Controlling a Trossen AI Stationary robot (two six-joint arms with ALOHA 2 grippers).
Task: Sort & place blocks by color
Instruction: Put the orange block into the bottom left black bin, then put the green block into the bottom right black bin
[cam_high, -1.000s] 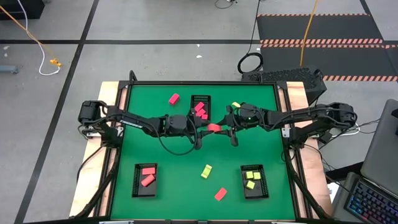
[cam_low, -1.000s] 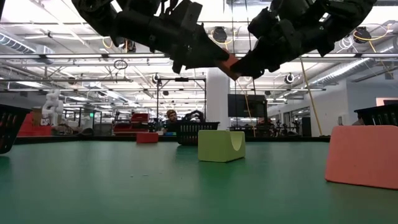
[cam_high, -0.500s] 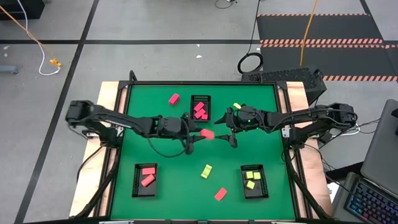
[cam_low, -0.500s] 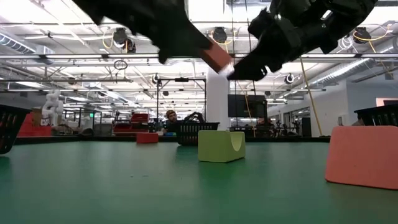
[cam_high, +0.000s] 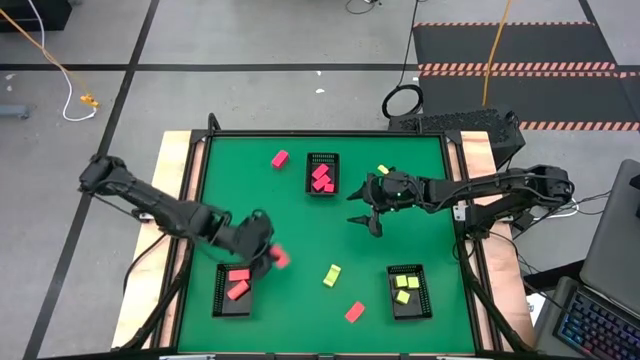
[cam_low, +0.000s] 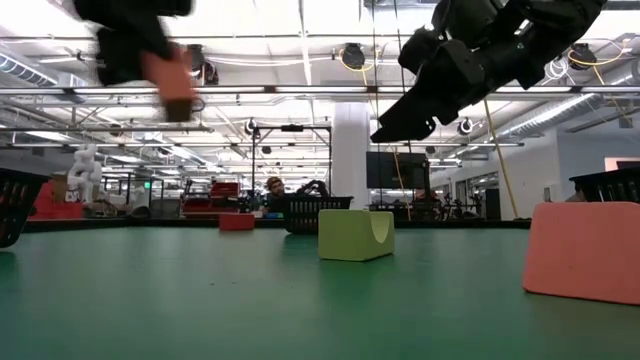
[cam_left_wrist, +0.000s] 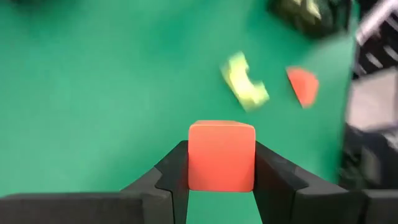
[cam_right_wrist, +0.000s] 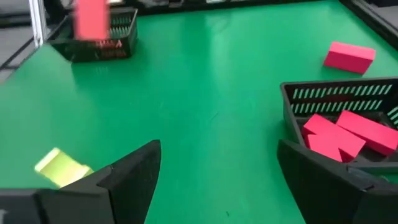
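My left gripper (cam_high: 272, 256) is shut on a coral-red block (cam_left_wrist: 221, 155), in the air just right of the near-left black tray (cam_high: 222, 300), which holds two red blocks. My right gripper (cam_right_wrist: 217, 180) stands open over the table's middle with nothing between its fingers. The far tray (cam_high: 322, 160) holds magenta blocks, and the near-right tray (cam_high: 392, 300) holds yellow-green ones. Loose on the green mat lie a magenta block (cam_high: 280, 158), two yellow-green blocks (cam_high: 332, 275) (cam_high: 380, 170) and a coral-red block (cam_high: 354, 312). My left gripper pinches the coral-red block by two opposite side faces (cam_left_wrist: 191, 163) between its two fingers. The block's far end juts out past the fingertips. It is lifted clear of the mat and blurred in the low view (cam_low: 168, 85).
Copper-coloured side strips (cam_high: 172, 200) border the green mat. The mat is bare between the three trays apart from the loose blocks. The far tray stands close to my right gripper's far-left side.
Both grippers were at the coral-red block in mid-air. My right gripper has opened and let go and stays near the middle. My left gripper has carried the block toward the table's near-left, up to the near-left tray.
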